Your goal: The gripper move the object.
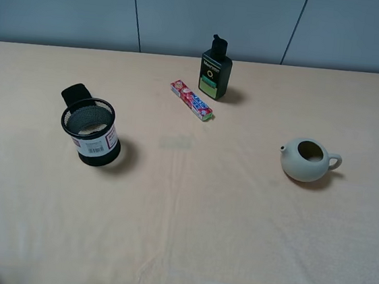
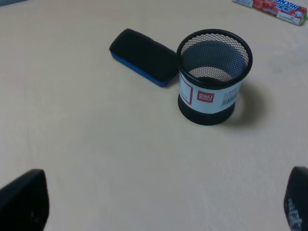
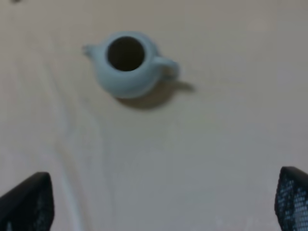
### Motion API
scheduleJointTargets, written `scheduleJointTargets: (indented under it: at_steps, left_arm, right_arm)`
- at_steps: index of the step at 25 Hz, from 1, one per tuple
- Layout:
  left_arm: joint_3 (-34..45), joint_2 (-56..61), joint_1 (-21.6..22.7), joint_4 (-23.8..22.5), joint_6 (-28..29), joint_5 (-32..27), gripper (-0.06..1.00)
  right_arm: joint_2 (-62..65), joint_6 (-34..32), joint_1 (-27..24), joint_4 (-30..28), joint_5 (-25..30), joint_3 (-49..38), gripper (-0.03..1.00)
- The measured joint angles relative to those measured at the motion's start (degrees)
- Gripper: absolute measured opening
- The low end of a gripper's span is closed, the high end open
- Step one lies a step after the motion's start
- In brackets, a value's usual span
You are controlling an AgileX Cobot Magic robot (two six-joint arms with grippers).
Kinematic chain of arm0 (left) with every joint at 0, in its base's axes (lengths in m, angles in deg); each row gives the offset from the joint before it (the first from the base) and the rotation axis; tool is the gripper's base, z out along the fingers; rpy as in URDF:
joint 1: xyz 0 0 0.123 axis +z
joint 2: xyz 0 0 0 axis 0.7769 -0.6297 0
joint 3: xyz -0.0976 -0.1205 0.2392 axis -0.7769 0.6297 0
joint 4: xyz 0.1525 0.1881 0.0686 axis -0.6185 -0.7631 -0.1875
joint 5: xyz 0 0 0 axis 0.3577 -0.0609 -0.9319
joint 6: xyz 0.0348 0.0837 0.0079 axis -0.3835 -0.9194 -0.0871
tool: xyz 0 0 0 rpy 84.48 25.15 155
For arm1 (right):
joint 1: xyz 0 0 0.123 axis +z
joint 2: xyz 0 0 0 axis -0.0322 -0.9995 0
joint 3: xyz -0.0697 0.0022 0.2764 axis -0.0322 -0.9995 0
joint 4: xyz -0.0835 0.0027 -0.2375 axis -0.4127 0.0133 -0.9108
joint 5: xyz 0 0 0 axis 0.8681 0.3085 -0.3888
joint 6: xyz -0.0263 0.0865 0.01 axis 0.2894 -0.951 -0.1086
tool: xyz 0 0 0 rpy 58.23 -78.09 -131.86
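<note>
Exterior high: the pen cup [image 1: 90,131] stands upright at the bench's [image 1: 188,216] left, an eraser [image 1: 76,93] just behind; bottle [image 1: 215,71] and candy pack [image 1: 191,100] close together, teapot [image 1: 308,159] well apart. Left wrist: left gripper [image 2: 159,204] jaws wide, empty. Right wrist: right gripper [image 3: 161,204] likewise, short of the teapot.

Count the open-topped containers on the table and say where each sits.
2. The mesh pen cup stands upright on the left, in front of a black eraser. The lidless cream teapot sits on the right. None appears hidden.
</note>
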Motion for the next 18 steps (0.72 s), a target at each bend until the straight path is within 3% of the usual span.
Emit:
scheduleJointTargets:
  at_steps: [11, 18]
  left_arm:
    - [0.0, 0.0, 0.0, 0.0, 0.0, 0.0, 0.99]
    - [0.0, 0.0, 0.0, 0.0, 0.0, 0.0, 0.99]
  right_arm:
    - [18.15, 0.86, -12.03, 3.11, -6.65, -7.58, 0.69]
    - [20.29, 6.08, -18.16, 4.59, -7.84, -8.24, 0.69]
